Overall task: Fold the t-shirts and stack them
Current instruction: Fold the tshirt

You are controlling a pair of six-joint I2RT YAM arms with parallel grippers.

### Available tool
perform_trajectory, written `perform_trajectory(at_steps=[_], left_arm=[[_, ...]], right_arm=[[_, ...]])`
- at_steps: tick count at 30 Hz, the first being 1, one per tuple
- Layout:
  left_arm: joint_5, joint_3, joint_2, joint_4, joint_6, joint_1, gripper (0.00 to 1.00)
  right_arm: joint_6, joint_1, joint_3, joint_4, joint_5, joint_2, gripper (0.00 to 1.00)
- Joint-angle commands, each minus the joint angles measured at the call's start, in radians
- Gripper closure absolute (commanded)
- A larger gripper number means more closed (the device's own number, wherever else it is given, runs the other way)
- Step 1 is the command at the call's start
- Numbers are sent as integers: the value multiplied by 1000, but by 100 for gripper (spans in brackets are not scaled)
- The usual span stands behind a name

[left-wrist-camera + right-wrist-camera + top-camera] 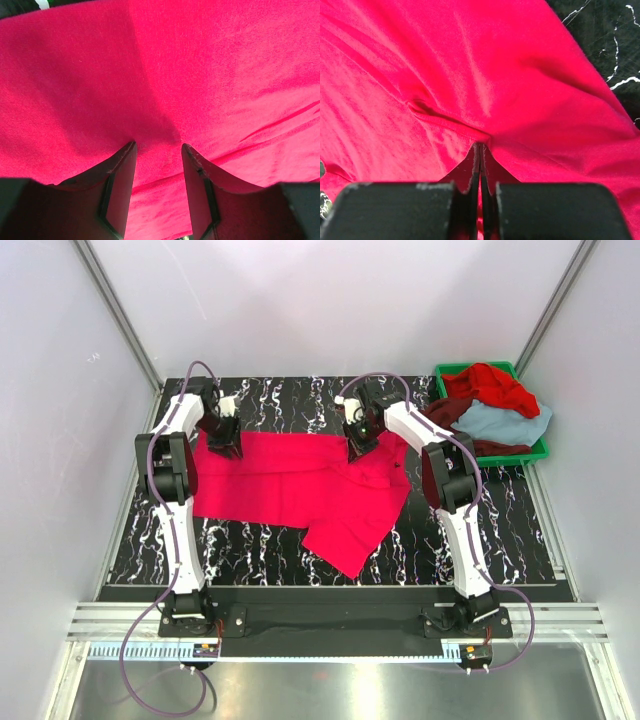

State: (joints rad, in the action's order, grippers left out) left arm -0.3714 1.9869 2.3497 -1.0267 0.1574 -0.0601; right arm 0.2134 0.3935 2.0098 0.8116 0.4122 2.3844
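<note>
Reviewer: Grippers, state?

Annotator: Right gripper (480, 146) is clenched on the pink shirt (300, 485). Jaws are pressed together and the cloth puckers into a small ridge right at the tips. Left gripper (157, 145) is released, jaws apart, with pink cloth lying smooth in the gap and out past the tips. No pinch seen there.

Reviewer: Shirt position, relative to them?

Annotator: Directly under both. It's spread on the table (500, 520), and both grippers sit at its far edge, the left one at the far-left corner, the right one further along toward the right side. Nearly all the cloth lies on the base side of the tips. Below the right gripper one part angles off toward the near edge, skewed from the main body. In the right wrist view, bare table shows just beyond the cloth, up and to the right of the tips.

Reviewer: Other shirts?

Annotator: All in the bin (443, 370), right of the right gripper and apart from it. The red shirt (490, 385) is at the far end, the maroon shirt (445, 415) spills over the rim on the side nearest that gripper, and the grey shirt (510, 423) is on the side away from it.
</note>
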Motion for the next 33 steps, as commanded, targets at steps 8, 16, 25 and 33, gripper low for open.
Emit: perform_trajectory(at_steps=[8,16,25,33], left_arm=[[-29,3,-33,-6,-4,6,53],[-43,1,-33,-4,-6,8,53],[-50,-71,-79,10,-13,6,53],[-27,-125,-127,22,-10,6,53]], right_arm=[[-8,42,-58,35,51,-142,100],[-28,99,-169,24,69,-206,100],[9,123,-152,-25,-58,-194,50],[34,123,-8,-61,-157,-128,50]])
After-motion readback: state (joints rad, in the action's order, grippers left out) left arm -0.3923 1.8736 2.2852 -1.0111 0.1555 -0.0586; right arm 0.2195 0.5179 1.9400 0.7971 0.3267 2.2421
